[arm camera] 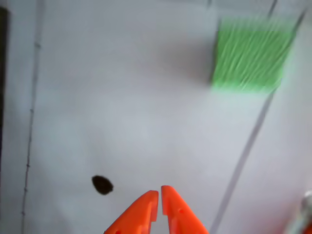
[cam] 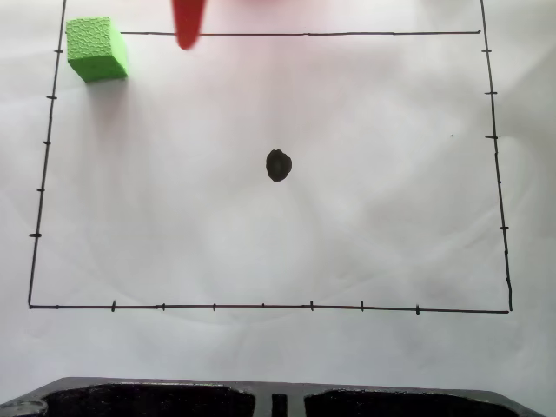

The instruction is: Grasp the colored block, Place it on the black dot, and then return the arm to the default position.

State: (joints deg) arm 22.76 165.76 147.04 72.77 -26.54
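The green colored block (cam: pixel 97 49) sits on the white paper at the top left corner of the drawn rectangle in the fixed view; the wrist view shows the block (arm camera: pixel 251 56) blurred at the upper right. The black dot (cam: pixel 278 165) lies bare near the middle of the rectangle, and the dot (arm camera: pixel 102 185) is low and left in the wrist view. One red finger (cam: pixel 188 24) of the arm hangs in from the top edge, right of the block and apart from it. My gripper (arm camera: pixel 159 192) is shut, its orange tips almost touching, with nothing between them.
A thin black border (cam: pixel 261 306) with ticks frames the white paper. A dark moulded base (cam: pixel 278 400) runs along the bottom edge of the fixed view. A dark strip (arm camera: pixel 3 73) edges the left side of the wrist view.
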